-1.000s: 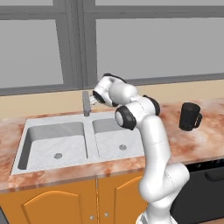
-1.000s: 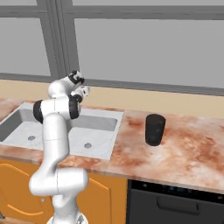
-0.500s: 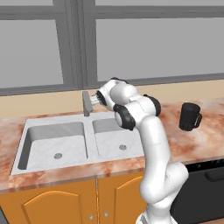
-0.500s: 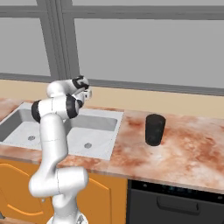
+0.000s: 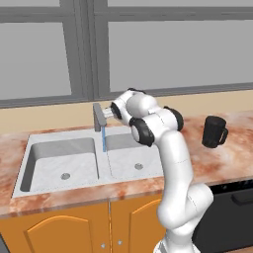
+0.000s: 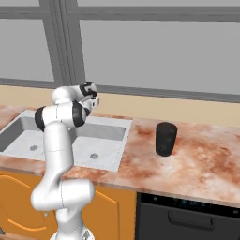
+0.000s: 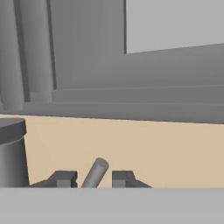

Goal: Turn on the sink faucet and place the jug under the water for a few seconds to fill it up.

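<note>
The grey sink faucet (image 5: 99, 117) stands behind the divider of the pale double-basin sink (image 5: 59, 170). A thin blue stream of water (image 5: 104, 139) falls from its spout. My gripper (image 5: 110, 113) is right beside the faucet's top. In the hand view its fingertips (image 7: 64, 178) stand a little apart, open. The thin lever handle (image 7: 97, 169) slants up between them with a narrow gap on each side, and the faucet post (image 7: 11, 153) rises at the left. The black jug (image 5: 214, 132) stands upright on the counter far to the right, also seen as the jug (image 6: 166, 138) in the right base view.
A marbled brown counter (image 6: 197, 159) runs around the sink (image 6: 42, 140). A beige backsplash and a grey window frame (image 5: 81, 49) rise behind the faucet. Orange cabinets (image 5: 59, 232) and a black dishwasher front (image 6: 187, 215) sit below.
A blue stream of water now runs from the spout, absent a second ago. My hand has shifted slightly right along the faucet top and its jaws have parted a little.
</note>
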